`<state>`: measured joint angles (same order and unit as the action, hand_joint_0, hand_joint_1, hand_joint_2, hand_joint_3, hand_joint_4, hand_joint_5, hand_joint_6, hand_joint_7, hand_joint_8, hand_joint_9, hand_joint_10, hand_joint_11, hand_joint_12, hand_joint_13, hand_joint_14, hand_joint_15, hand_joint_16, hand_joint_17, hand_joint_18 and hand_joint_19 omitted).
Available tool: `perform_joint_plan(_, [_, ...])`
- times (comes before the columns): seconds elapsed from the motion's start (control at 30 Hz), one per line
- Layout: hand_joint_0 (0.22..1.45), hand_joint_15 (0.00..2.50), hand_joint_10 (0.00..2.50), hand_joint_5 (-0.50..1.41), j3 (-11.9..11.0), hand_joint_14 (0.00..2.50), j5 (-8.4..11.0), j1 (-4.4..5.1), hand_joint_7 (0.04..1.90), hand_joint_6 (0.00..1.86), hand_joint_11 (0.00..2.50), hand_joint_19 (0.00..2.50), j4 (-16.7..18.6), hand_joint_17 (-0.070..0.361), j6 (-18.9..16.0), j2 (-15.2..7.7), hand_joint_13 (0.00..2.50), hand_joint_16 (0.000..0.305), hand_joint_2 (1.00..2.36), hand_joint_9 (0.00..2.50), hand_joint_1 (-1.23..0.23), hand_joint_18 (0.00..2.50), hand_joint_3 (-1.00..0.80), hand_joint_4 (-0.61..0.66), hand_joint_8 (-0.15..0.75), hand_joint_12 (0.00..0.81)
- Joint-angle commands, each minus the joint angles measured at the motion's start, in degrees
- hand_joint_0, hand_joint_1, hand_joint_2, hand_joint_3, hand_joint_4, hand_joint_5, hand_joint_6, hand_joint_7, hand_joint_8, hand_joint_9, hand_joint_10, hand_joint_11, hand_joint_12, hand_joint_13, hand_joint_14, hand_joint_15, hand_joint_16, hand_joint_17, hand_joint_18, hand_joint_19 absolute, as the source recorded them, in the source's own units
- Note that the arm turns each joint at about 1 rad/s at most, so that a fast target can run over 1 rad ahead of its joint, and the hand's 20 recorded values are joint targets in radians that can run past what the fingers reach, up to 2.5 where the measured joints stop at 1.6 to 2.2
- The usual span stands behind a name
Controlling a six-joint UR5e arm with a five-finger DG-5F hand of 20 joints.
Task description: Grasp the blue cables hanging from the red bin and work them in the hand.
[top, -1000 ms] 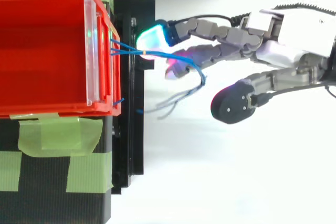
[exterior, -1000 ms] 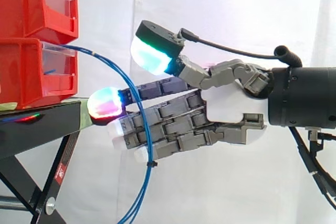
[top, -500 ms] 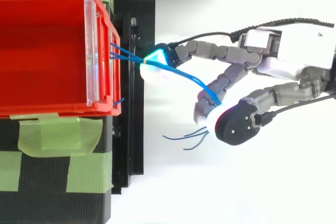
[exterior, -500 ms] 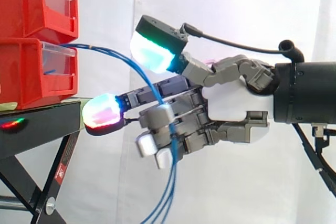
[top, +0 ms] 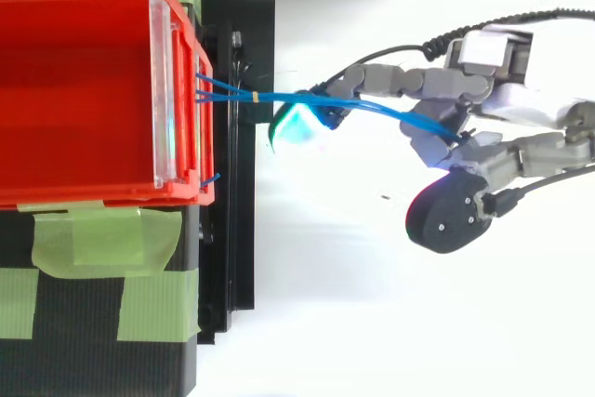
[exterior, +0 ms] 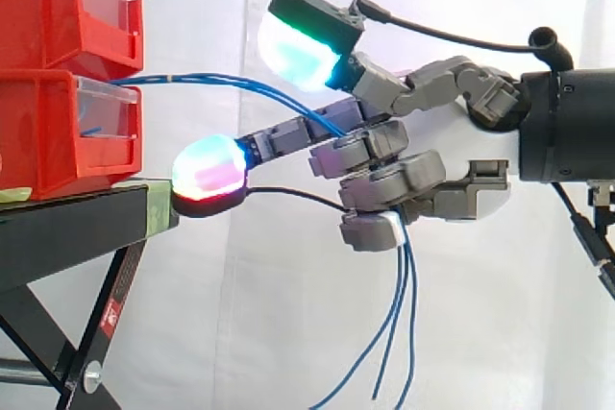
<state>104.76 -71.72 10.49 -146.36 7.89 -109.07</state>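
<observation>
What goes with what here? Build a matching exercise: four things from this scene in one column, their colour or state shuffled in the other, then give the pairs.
Things:
1. cables
2. robot hand
3. bin
4. tape

Colour or state:
A. green, stuck to the black stand
B. red, open at the top
C. blue, strung out sideways, loose ends hanging
D. curled shut round thin strands

Pairs: 1-C, 2-D, 3-B, 4-A

Item count: red bins (exterior: 67,132), two, stacked at 9 o'clock; blue cables (exterior: 192,77), three strands; black stand (exterior: 67,229), one; hand (exterior: 454,146), one
</observation>
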Motion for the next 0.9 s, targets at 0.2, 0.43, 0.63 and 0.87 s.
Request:
perform_joint_plan(0.2, [0.88,1.32,2.50,0.21,0.0,2.00,0.27,-0.30,1.21,0.00,1.74,1.44,-4.2,0.117,-0.1,2.4,1.10,0.052,1.00,0.65,-0.55,1.40,-0.95,0.34,0.354,0.406])
perform_joint_plan(0.43, [0.88,1.36,2.50,0.19,0.0,2.19,0.53,-0.74,1.18,0.01,1.78,1.57,-6.7,0.112,-1.0,2.6,1.08,0.050,1.00,0.66,-0.56,1.47,-0.96,0.36,0.360,0.412])
perform_joint_plan(0.63, [0.88,1.39,2.50,0.19,0.0,2.21,4.40,-0.56,1.18,0.01,1.94,1.62,-6.5,0.112,-1.1,2.6,1.07,0.050,1.00,0.58,-0.56,1.46,-0.96,0.35,0.371,0.414])
perform_joint_plan(0.87, [0.84,1.34,2.50,0.27,0.0,2.50,6.42,0.14,1.29,0.01,2.25,1.74,-5.4,0.112,-0.6,2.5,0.86,0.050,1.00,0.40,-0.58,1.46,-0.98,0.34,0.402,0.416])
